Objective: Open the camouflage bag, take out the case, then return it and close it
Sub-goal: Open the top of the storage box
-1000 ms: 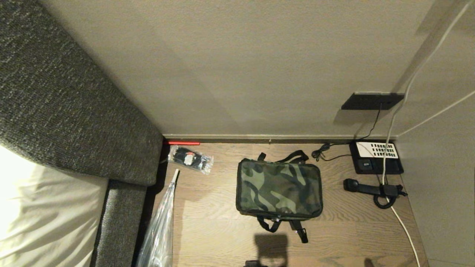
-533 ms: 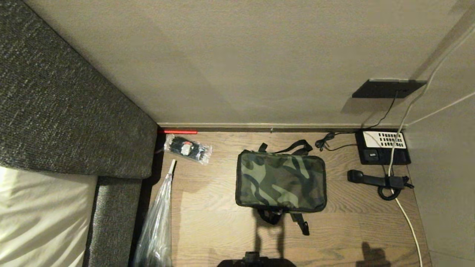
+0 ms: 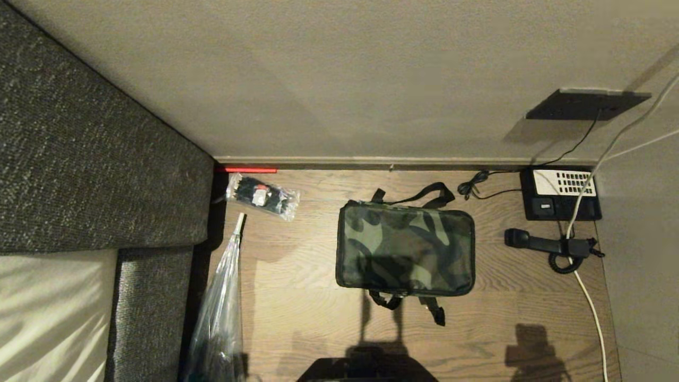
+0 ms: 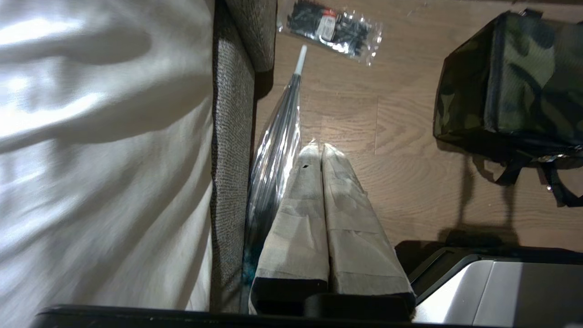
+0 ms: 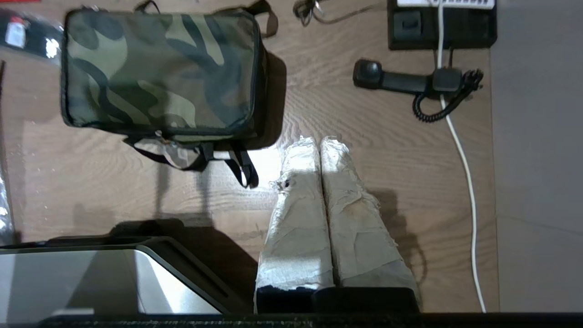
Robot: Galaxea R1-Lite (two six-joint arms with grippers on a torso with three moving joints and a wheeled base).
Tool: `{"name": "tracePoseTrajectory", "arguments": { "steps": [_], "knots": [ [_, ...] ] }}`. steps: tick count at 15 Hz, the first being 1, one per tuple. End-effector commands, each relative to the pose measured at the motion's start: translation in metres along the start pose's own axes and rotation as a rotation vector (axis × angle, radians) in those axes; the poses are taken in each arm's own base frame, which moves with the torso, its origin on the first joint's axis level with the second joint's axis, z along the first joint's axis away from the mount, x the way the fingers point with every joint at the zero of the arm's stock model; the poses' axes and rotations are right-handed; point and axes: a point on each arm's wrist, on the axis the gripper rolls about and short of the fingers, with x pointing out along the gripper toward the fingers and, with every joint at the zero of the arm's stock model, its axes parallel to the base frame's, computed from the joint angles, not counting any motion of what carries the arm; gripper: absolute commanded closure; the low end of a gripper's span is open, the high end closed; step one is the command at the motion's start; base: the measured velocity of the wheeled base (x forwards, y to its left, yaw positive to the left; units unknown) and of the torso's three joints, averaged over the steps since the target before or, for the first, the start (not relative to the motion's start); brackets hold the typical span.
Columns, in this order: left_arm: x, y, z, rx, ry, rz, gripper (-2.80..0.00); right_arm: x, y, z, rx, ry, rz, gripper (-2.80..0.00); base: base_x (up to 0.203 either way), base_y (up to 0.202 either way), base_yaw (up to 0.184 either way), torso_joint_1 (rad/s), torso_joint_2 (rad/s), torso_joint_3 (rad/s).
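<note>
A: Two big things flank the floor [image 3: 297, 313]: a grey sofa [image 3: 101, 175] at 9 o'clock with a pale cushion [image 3: 48, 313] below it, and the wall [image 3: 339, 74] at 12.

B: And the bag [image 3: 406, 250]?

A: Centre of the floor, zipped, lying flat, long axis running 9 to 3; straps poke out at 12 and 6.

B: Anything near it?

A: A phone [image 3: 561, 193] at 2 o'clock, its handset [image 3: 546, 245] off the cradle at 3, a white cable [image 3: 591, 313] trailing down. A clear wrapped umbrella [image 3: 220, 313] lies at 8, a small packet [image 3: 262, 196] at 10. Nothing touches the bag.

B: Grippers?

A: Left gripper [image 4: 314, 150]: taped fingers pressed together, empty, over floor beside the umbrella. Right gripper [image 5: 319, 143]: likewise closed, empty, at the bag's 4 o'clock.
</note>
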Motion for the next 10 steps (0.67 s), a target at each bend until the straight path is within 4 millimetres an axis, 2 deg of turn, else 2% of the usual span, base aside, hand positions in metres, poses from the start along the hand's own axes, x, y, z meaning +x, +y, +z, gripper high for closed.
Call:
{"name": "tracePoseTrajectory", "arguments": {
  "steps": [1, 10],
  "knots": [
    [0.0000, 0.0000, 0.0000, -0.001, 0.000, 0.000, 0.00, -0.0003, 0.0000, -0.0001, 0.000, -0.003, 0.000, 0.00, 0.000, 0.000, 0.000, 0.001, 0.00, -0.194],
    [0.0000, 0.0000, 0.0000, -0.001, 0.000, 0.000, 0.00, -0.0003, 0.0000, -0.0001, 0.000, -0.003, 0.000, 0.00, 0.000, 0.000, 0.000, 0.004, 0.00, -0.198]
  ]
}}
